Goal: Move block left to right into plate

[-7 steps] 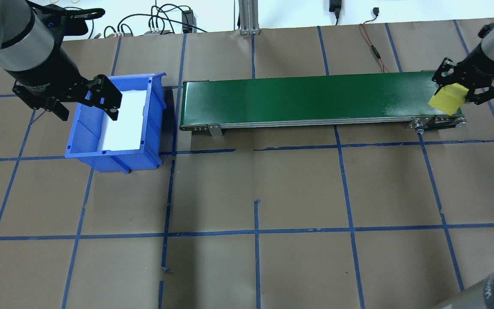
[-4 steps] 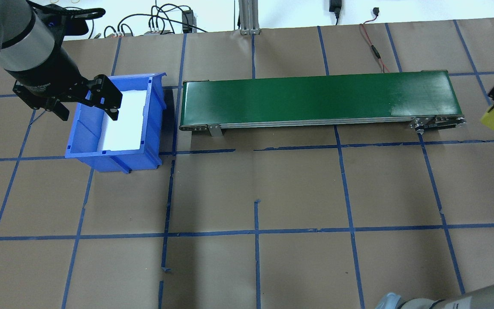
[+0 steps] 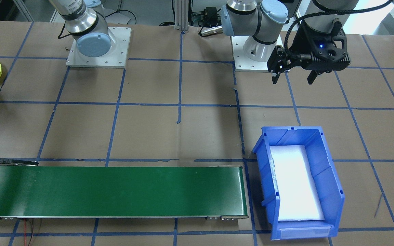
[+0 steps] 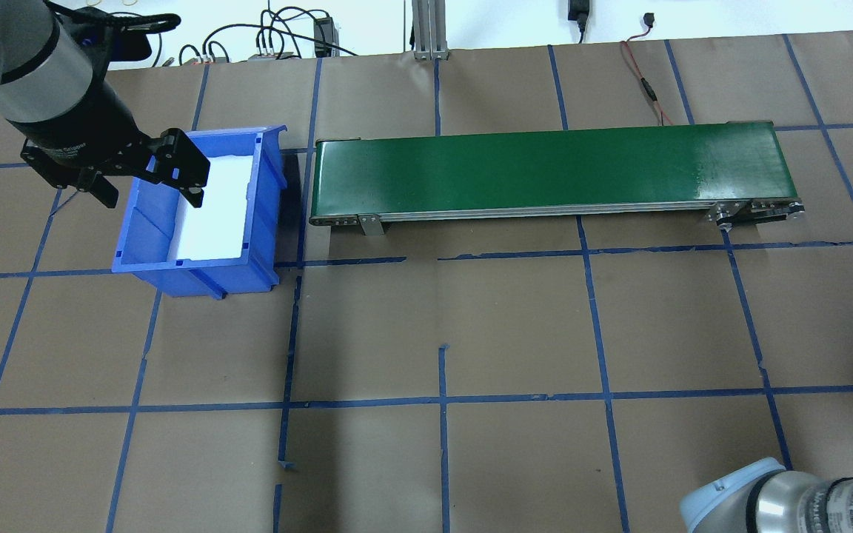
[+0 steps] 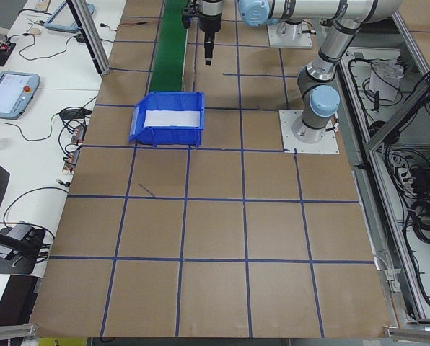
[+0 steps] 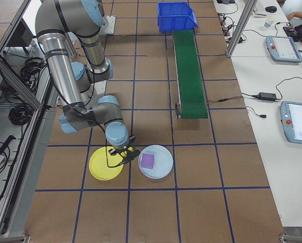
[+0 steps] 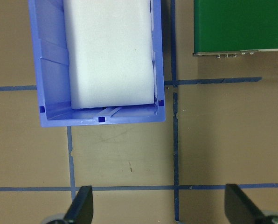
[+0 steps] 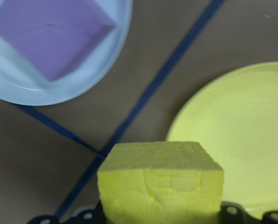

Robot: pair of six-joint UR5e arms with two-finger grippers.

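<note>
1 yellow block (image 8: 161, 182) sits clamped in the right gripper (image 8: 160, 214), filling the lower middle of the right wrist view with its pale, slightly dented foam face toward the camera. Below it lie the brown paper and a blue tape line; the yellow plate (image 8: 241, 135) is just to one side of the block and not directly under it. On the other side a pale blue plate (image 8: 17, 91) carries a purple block (image 8: 50, 35).

In the exterior right view the right gripper (image 6: 124, 156) hangs low between the 2 plates, at the yellow plate's (image 6: 101, 168) edge nearest the pale blue plate (image 6: 161, 169), with the purple block (image 6: 147, 160) resting on the latter. The block itself is too small to make out there.

Well apart, the green conveyor belt (image 4: 545, 166) runs along the table with nothing on it. At its far end stands the blue bin (image 4: 201, 215), lined with white foam (image 4: 219, 207). The left gripper (image 4: 149, 181) hovers to one side of the bin, jaws spread wide with nothing between them; its 2 fingertips (image 7: 80, 207) show at the bottom of the left wrist view, over bare paper beside the bin (image 7: 50, 79).
</note>
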